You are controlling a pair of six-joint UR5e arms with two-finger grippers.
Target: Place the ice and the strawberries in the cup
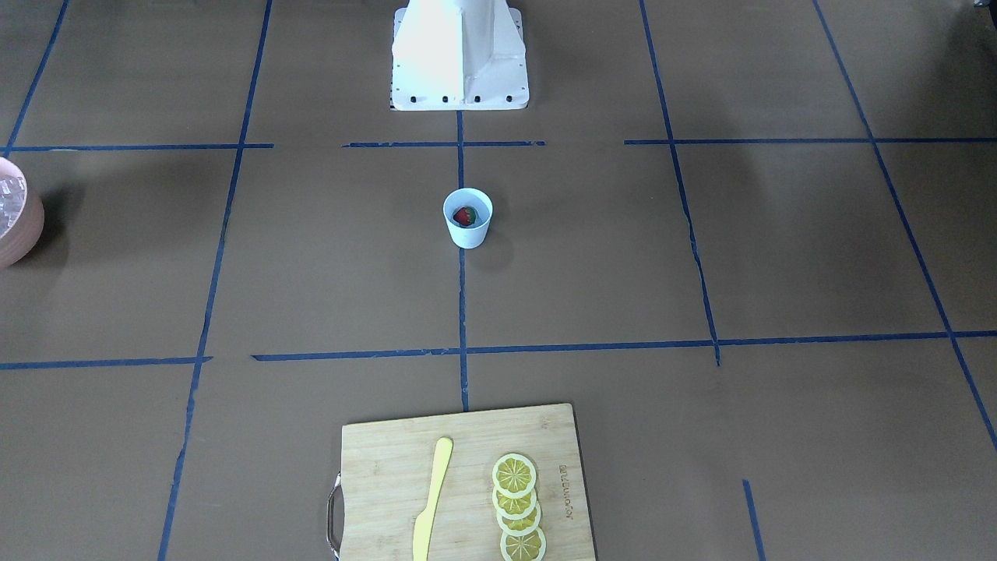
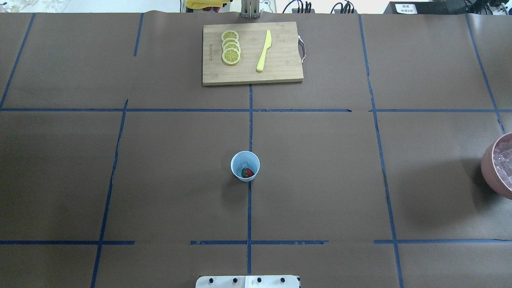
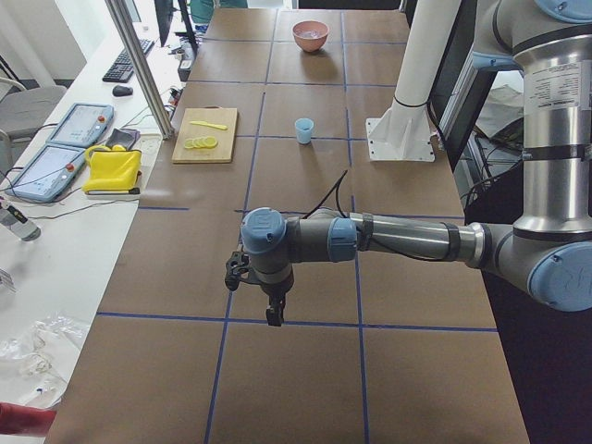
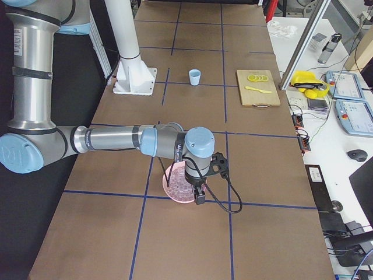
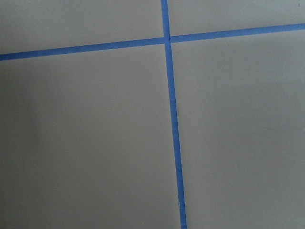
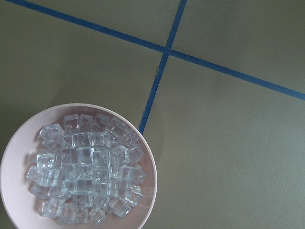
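One cup (image 2: 245, 166) stands upright at the middle of the bench (image 2: 160, 180), on a blue tape line (image 2: 249, 216). Inside it lies one strawberry (image 2: 248, 173), red with a dark green top, at about 5 o'clock on the cup's pale blue floor in the overhead view. A faint pale patch shows next to the berry at about 11 o'clock; I cannot tell whether it is ice.

One pinkish-brown bowl (image 2: 493, 168) sits well apart from the cup, at 3 o'clock from it in the overhead view and cut by the frame edge. The ice (image 6: 86, 171) fills this bowl in a single heap of clear cubes, too many and too overlapped to count.

One wooden cutting board (image 2: 280, 72) lies at 12 o'clock from the cup, at the bench's far edge. It carries four lemon slices (image 2: 231, 47) in one overlapping row. One yellow knife (image 2: 264, 51) lies at 3 o'clock from the slices, apart from them.

The right end effector (image 4: 200, 198) points down over the bowl's rim, on the bowl's 3 o'clock side in the exterior right view. Its wrist camera sees the bowl at about 8 o'clock in the frame. I cannot tell whether its fingers are apart or together.

The left end effector (image 3: 274, 319) points down above bare bench, well apart from the cup, at the opposite end from the bowl. Its wrist camera sees only one tape crossing, near 12 o'clock. Whether its fingers are spread or closed cannot be told either.

One white pedestal (image 1: 459, 54) stands at 12 o'clock from the cup in the front-facing view.
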